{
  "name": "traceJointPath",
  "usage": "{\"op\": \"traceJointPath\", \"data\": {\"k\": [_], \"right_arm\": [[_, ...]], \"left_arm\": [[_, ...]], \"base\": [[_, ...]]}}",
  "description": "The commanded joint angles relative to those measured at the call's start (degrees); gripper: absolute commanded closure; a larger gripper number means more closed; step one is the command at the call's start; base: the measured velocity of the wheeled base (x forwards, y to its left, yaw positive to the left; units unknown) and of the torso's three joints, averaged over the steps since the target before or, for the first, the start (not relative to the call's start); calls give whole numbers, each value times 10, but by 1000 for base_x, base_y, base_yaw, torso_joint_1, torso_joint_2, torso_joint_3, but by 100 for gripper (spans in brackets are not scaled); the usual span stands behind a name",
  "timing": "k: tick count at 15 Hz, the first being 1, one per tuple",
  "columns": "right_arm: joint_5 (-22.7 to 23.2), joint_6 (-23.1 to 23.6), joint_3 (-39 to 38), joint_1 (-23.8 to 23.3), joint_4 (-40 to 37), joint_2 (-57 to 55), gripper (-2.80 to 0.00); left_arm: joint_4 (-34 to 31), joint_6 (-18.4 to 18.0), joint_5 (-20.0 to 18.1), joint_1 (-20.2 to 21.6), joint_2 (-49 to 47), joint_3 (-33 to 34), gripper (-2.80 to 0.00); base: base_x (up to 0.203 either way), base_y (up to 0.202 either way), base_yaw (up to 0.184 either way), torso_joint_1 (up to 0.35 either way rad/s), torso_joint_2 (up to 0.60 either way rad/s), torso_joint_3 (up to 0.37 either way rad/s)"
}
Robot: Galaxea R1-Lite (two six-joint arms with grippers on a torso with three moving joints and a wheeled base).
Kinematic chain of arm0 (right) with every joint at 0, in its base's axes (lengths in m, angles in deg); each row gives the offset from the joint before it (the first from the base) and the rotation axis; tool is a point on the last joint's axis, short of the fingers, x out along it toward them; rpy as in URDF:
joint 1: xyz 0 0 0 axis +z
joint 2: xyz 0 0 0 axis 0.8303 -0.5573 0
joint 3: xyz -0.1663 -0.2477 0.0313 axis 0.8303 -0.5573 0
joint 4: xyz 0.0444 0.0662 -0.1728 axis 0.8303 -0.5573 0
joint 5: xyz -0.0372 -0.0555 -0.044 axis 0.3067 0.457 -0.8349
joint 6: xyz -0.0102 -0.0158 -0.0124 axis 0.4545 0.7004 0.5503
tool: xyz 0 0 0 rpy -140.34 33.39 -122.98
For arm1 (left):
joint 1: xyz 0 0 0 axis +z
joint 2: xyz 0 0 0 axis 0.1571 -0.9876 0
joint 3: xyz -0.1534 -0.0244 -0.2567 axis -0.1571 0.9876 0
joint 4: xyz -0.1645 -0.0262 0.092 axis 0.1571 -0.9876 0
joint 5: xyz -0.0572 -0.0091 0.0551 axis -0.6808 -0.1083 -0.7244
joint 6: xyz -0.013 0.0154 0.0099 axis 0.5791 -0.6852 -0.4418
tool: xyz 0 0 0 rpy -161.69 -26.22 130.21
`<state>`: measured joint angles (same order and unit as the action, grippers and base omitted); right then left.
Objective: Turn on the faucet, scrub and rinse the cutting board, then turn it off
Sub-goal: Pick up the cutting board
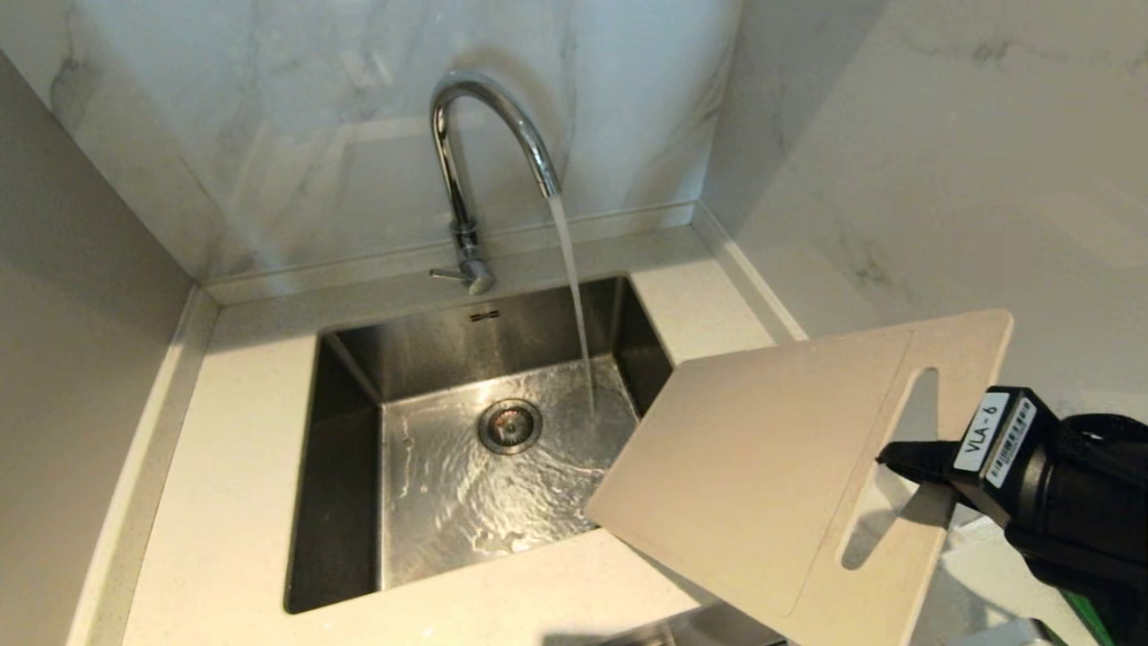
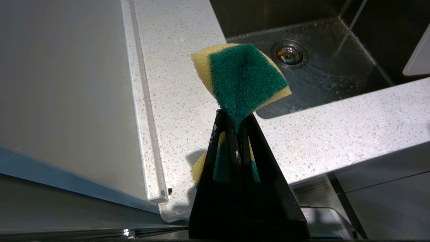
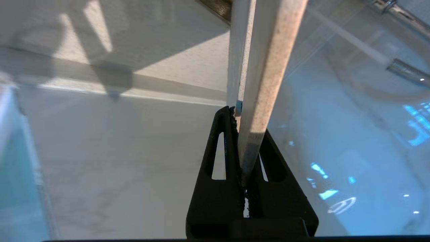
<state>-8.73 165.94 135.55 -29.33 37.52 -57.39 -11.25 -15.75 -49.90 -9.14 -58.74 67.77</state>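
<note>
Hands grip one cutting board, one sponge; one faucet runs.

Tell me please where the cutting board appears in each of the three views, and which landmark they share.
Head view: the cutting board fills the lower right, tilted, held over the sink's right corner.
Left wrist view: only one rounded corner shows at the right edge.
Right wrist view: seen edge-on, rising from the middle to the top, clamped in the right end effector.
Shared landmark: the faucet's water stream.
</note>
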Motion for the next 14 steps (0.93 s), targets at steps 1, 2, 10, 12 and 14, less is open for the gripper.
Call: {"op": "traceJointPath", "data": {"k": [1, 2, 10, 12, 14], "right_arm": [[-2, -5, -16, -1, -3, 18, 0], [-2, -5, -16, -1, -2, 16, 0], [1, 1, -10, -1, 83, 7, 0], [17, 1, -12, -1, 126, -5, 0], [36, 2, -14, -1, 166, -18, 0]], "left_arm": [[0, 0, 1, 0, 0, 0, 0], [0, 0, 1, 0, 0, 0, 0], [0, 0, 0, 0, 0, 0, 0], [0, 0, 0, 0, 0, 1, 0], [0, 1, 0, 0, 0, 1, 0]], "base": [[0, 0, 0, 0, 0, 0], [0, 0, 0, 0, 0, 0], [0, 0, 0, 0, 0, 0], [0, 0, 0, 0, 0, 0], [0, 0, 0, 0, 0, 0]]}}
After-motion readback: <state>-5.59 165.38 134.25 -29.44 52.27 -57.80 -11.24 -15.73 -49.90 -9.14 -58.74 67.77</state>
